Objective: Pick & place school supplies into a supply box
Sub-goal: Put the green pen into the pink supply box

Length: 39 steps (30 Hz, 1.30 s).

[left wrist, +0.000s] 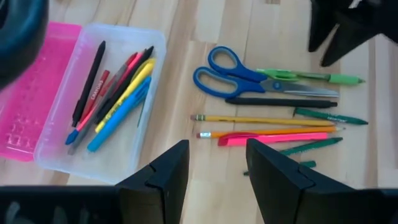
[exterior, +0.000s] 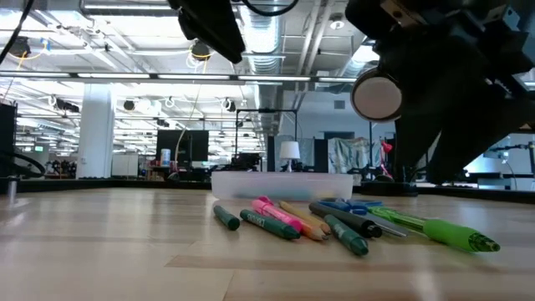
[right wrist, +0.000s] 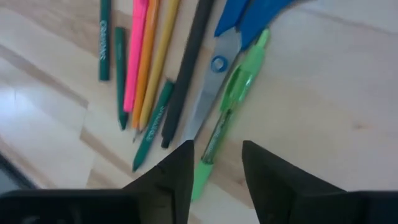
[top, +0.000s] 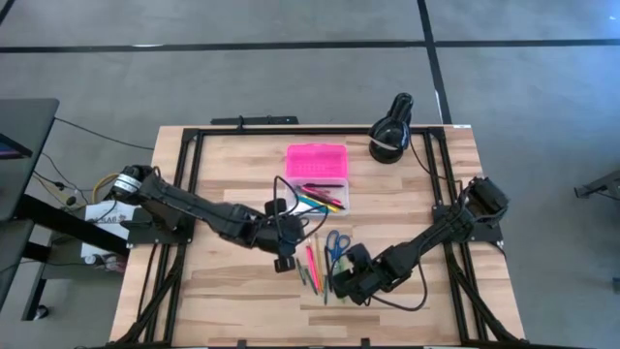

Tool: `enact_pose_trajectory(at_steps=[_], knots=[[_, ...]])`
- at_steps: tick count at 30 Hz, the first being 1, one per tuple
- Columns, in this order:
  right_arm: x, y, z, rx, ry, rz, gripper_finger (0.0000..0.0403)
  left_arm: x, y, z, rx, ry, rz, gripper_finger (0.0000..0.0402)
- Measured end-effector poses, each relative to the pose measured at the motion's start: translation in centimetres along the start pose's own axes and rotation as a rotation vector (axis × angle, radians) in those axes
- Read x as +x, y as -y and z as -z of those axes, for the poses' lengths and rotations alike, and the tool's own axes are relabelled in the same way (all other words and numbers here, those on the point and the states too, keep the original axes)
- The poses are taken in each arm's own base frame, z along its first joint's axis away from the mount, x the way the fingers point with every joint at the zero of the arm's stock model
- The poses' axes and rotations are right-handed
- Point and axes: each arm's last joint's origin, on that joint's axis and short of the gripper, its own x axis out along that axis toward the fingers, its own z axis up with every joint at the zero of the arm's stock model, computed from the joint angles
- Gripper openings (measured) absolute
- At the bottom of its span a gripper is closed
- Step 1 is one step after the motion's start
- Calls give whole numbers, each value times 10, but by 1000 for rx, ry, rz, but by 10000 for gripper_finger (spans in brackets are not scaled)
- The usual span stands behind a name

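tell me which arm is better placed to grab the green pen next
Right. The right gripper, open, sits directly over the green pen; the left gripper, also open, is to the left of the pink marker.

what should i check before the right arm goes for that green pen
1. Right gripper jaws open: ok, gap shows with nothing between them.
2. Jaws lined up over the green pen: ok, its lower end lies in the gap.
3. Pen free of neighbours: not ok, the scissors blade lies right against it.
4. Supply box open to receive: ok, clear base uncovered, pens already inside.
5. Left gripper out of the way: not ok, it hovers open between box and loose supplies.
6. Height above the pen: a few centimetres.
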Motion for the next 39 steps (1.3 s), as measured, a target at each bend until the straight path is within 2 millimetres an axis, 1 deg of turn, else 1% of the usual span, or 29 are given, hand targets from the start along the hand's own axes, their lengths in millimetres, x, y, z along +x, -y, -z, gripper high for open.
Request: enact_pose_trajectory(at_steps=[6,10,12,14,16,18,21,23,26,31,39], knots=[[1,-2,-2,9,24,-19,135,-3,5,5,-10,-21,3,154],[9,0,0,4,25,3,128,-5,11,9,-15,-35,8,154],[14,-4,2,10,11,-20,124,-7,14,10,-14,-35,14,154],[16,0,4,-4,4,12,122,-8,16,12,-15,-37,16,154],[20,-3,7,5,-1,-3,121,-9,19,14,-19,-37,3,154],[22,3,7,1,0,42,121,-10,21,16,-13,-37,-6,154],[29,0,9,15,-8,25,121,-12,23,17,-11,-33,-11,154],[30,2,9,14,-10,35,121,-13,25,18,-14,-32,-13,154],[34,-1,10,18,-3,18,120,-13,25,19,-14,-37,-14,154],[33,0,10,15,-1,34,120,-13,25,20,-21,-42,-17,154],[30,10,9,-3,-65,156,120,-14,25,21,-18,-55,-26,155]])
